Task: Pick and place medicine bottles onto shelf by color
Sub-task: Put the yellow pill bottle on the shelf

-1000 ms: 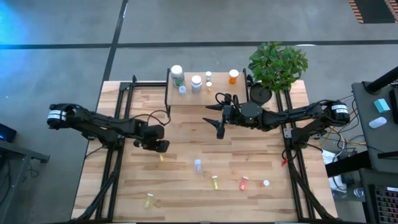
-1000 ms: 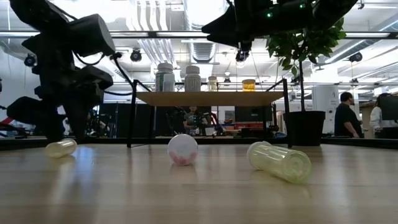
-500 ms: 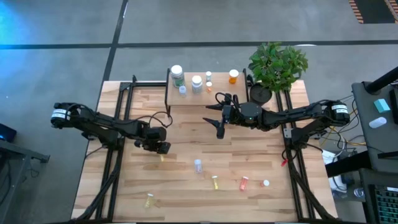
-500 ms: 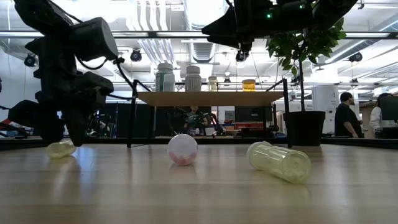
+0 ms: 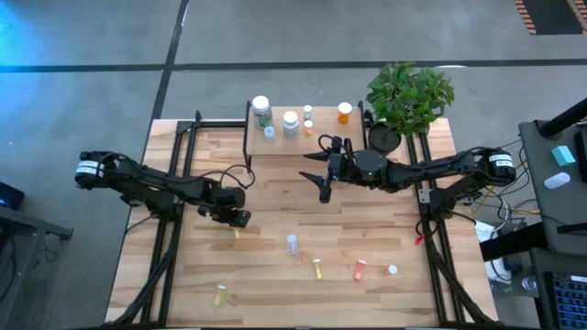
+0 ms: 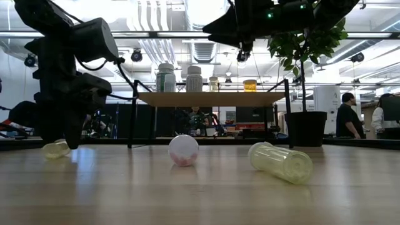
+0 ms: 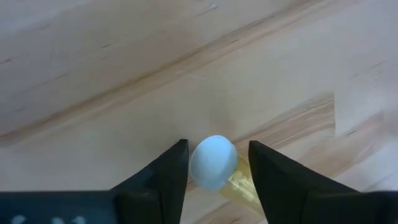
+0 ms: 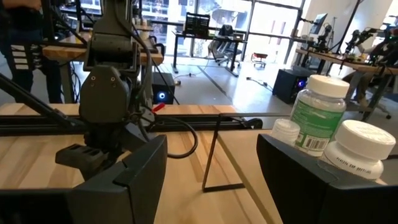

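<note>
A small yellow bottle with a white cap (image 7: pixel 213 162) lies on its side on the table at the left (image 5: pixel 238 233). My left gripper (image 5: pixel 237 218) points steeply down over it, open, with one finger on each side of the cap. In the low view the gripper (image 6: pixel 70 140) covers one end of the bottle (image 6: pixel 54 149). My right gripper (image 5: pixel 317 176) hovers level and open in front of the shelf (image 5: pixel 303 142), with nothing between its fingers. Several bottles stand upright on the shelf, among them a green one (image 5: pixel 261 110), a white one (image 5: pixel 290 121) and an orange one (image 5: pixel 344 112). My left gripper's fingers come from above and stand across the lying bottle at its white cap (image 7: pixel 205 167). One finger (image 7: pixel 177 171) is right at the cap's side, but I cannot tell whether it touches. A narrow gap shows at the other finger. The bottle rests on the table.
More bottles lie on the near half of the table: a clear one (image 5: pixel 292 244), a yellow one (image 5: pixel 316 268), an orange one (image 5: pixel 359 269), a small white one (image 5: pixel 393 269) and a yellow one (image 5: pixel 220 295). A potted plant (image 5: pixel 408 96) stands at the far right corner.
My left gripper has sunk a little onto the yellow bottle at the table's left and now covers one end of it in the low view.
</note>
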You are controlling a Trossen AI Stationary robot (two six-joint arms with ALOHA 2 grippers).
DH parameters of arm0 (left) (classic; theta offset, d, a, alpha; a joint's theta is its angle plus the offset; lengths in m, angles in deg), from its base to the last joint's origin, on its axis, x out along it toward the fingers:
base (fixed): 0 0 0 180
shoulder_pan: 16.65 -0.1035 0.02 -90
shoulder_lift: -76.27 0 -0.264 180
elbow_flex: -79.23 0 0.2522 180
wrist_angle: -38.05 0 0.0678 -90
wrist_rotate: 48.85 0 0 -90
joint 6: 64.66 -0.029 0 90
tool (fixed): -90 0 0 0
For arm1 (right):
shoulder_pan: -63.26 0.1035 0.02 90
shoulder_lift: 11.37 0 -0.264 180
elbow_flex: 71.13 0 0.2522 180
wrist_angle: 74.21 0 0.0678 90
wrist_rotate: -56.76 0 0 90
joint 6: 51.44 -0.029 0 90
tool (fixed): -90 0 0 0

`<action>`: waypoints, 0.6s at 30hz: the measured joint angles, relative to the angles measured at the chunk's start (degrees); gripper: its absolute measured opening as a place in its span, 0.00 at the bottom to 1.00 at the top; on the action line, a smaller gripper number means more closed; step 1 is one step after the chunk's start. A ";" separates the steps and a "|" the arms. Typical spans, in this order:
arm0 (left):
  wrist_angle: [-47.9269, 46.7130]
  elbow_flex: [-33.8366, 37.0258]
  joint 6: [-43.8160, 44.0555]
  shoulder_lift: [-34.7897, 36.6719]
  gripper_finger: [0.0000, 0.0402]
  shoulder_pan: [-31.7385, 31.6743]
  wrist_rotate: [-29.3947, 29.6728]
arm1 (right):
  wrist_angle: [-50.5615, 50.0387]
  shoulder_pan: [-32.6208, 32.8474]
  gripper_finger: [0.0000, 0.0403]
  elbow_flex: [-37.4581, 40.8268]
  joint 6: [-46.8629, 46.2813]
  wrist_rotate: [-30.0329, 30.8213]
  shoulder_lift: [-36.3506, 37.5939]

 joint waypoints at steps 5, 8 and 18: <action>0.52 -0.45 -1.12 1.26 0.36 0.15 -0.06 | 0.68 0.00 0.59 -0.01 -0.01 0.00 0.00; 1.65 -0.76 -3.81 2.35 0.36 0.09 1.47 | 0.96 0.00 0.59 -0.01 -0.04 0.00 0.00; 13.47 -0.77 -12.76 7.94 0.36 0.04 9.24 | 1.19 0.00 0.59 -0.02 -0.08 0.02 0.09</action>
